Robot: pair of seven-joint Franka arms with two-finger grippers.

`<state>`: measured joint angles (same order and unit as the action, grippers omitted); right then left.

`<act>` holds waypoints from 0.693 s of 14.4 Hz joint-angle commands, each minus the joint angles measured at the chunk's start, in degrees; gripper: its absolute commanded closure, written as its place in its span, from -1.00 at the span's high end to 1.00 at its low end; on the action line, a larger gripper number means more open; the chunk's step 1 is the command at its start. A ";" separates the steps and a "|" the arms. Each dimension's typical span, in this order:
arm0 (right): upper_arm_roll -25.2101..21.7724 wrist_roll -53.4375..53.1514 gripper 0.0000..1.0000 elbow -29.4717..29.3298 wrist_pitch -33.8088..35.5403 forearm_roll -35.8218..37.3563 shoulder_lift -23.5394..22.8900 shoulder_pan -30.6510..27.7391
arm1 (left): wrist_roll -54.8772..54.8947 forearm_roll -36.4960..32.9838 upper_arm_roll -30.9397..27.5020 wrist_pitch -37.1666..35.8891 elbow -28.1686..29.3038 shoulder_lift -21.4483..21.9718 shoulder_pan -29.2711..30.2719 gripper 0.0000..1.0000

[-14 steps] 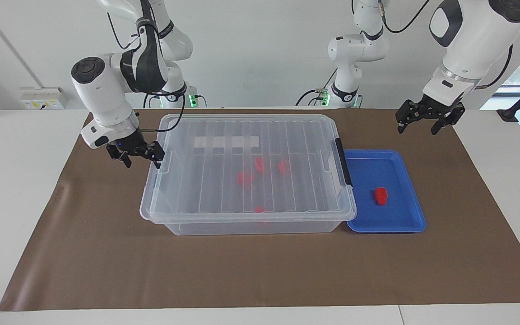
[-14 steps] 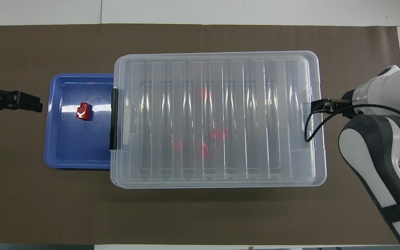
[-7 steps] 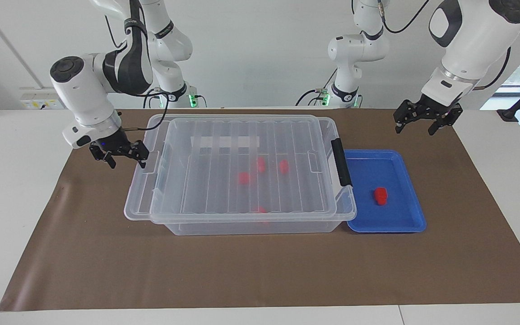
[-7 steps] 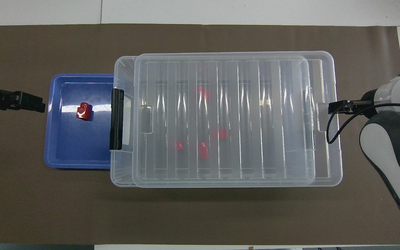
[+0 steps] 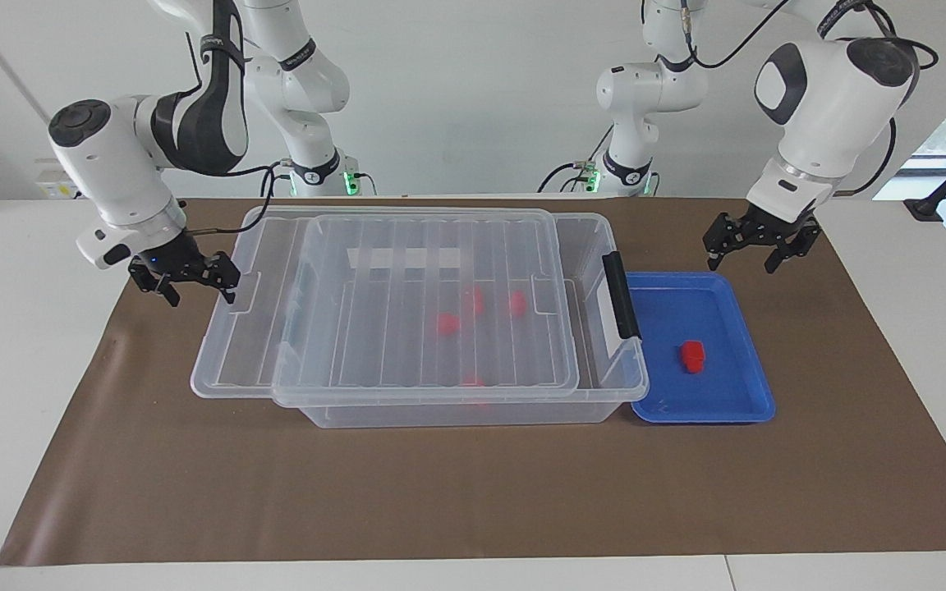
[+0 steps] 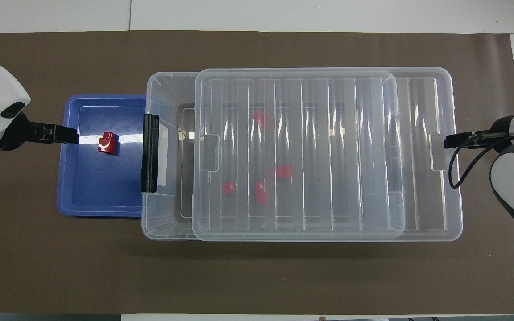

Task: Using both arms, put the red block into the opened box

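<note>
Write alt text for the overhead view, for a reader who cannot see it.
A clear box has its lid slid partway toward the right arm's end, where the right end effector meets the lid's edge. Beside the box, a red block lies in a blue tray; the left end effector is over the tray's rim.

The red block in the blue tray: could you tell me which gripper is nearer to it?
Left. The left gripper hangs open over the tray's edge by the red block; the right gripper is at the lid's end, toward the right arm's end of the table.
</note>
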<state>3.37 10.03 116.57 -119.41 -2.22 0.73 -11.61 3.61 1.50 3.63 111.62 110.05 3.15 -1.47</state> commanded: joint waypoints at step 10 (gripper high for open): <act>0.41 13.51 1.00 -1.52 -0.91 0.11 -0.20 -8.77 | 7.80 0.96 -0.64 26.01 11.59 -12.55 -1.17 1.00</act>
<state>3.28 21.06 115.72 -119.74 -2.21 0.78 -18.71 8.61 1.50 3.42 134.54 120.90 -8.08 -2.67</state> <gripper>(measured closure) 0.000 0.000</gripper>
